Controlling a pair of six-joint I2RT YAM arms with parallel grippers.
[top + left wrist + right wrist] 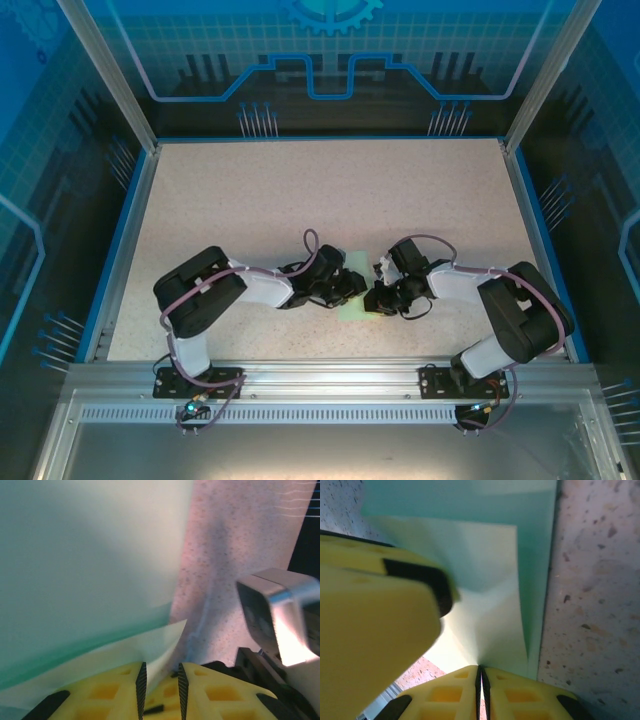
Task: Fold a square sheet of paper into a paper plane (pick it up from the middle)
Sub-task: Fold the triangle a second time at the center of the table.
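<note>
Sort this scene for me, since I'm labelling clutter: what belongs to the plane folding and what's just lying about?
Job: square sheet of paper, partly folded; right gripper, pinching it; left gripper, at its edge.
Just there, fixed rather than loose: speckled table; metal rail; blue backdrop.

The top camera looks steeply down from above and behind the arms onto the whole speckled beige tabletop (330, 200). The wrist cameras look along the yellow left pincer (160, 685) and yellow right pincer (481, 685), very close to the thin pale mint-green paper sheet (352, 306), which all three views share.
</note>
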